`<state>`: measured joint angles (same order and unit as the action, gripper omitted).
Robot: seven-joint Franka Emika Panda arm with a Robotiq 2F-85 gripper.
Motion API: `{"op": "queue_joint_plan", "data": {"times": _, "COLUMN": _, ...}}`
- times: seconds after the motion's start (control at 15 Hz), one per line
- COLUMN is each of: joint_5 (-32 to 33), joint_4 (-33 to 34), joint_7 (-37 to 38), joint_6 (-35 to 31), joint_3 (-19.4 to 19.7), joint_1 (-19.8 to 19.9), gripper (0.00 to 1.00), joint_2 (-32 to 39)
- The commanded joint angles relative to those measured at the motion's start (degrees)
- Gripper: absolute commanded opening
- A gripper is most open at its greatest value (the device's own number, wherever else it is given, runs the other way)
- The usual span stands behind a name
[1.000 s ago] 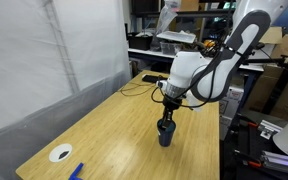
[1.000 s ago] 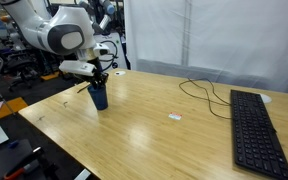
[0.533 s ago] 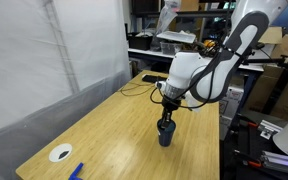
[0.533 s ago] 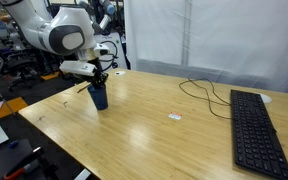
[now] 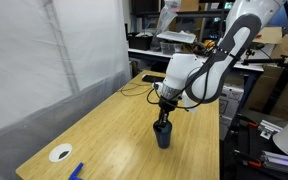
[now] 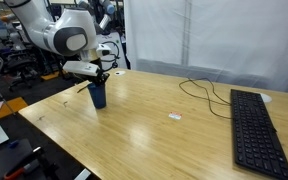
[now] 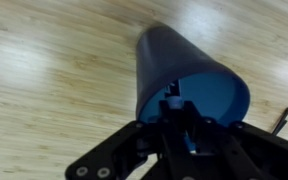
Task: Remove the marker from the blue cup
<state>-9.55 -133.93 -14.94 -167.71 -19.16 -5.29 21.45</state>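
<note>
The dark blue cup (image 5: 162, 138) stands upright on the wooden table near its edge; it also shows in the other exterior view (image 6: 99, 98) and in the wrist view (image 7: 194, 75). A dark marker (image 7: 172, 100) leans in the cup with its top sticking out past the rim. My gripper (image 5: 163, 121) hangs straight over the cup's mouth in both exterior views (image 6: 96, 82). In the wrist view its fingers (image 7: 176, 115) are closed close around the marker's top. The lower part of the marker is hidden inside the cup.
A black keyboard (image 6: 254, 125), a black cable (image 6: 199, 92) and a small white piece (image 6: 174, 117) lie on the table. A white disc (image 5: 61, 153) and a flat blue object (image 5: 76, 171) lie near the front end. A white curtain runs along one side.
The arm and cup have shifted very slightly sideways in one exterior view; the gripper stays at the cup's mouth.
</note>
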Motion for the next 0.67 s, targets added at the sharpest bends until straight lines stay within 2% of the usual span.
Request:
{"op": "queue_joint_plan", "data": {"times": 0.0, "joint_5": 1.2, "joint_4": -1.0, "joint_7": -0.2, "joint_6": -0.5, "joint_3": -1.3, "joint_1": 1.1, "gripper": 0.05, "joint_2": -1.9}}
{"op": "queue_joint_plan", "data": {"times": 0.6, "joint_5": 1.1, "joint_4": -3.8, "joint_7": 0.6, "joint_6": -1.6, "joint_3": -1.5, "joint_1": 0.3, "gripper": 0.05, "joint_2": -7.4}}
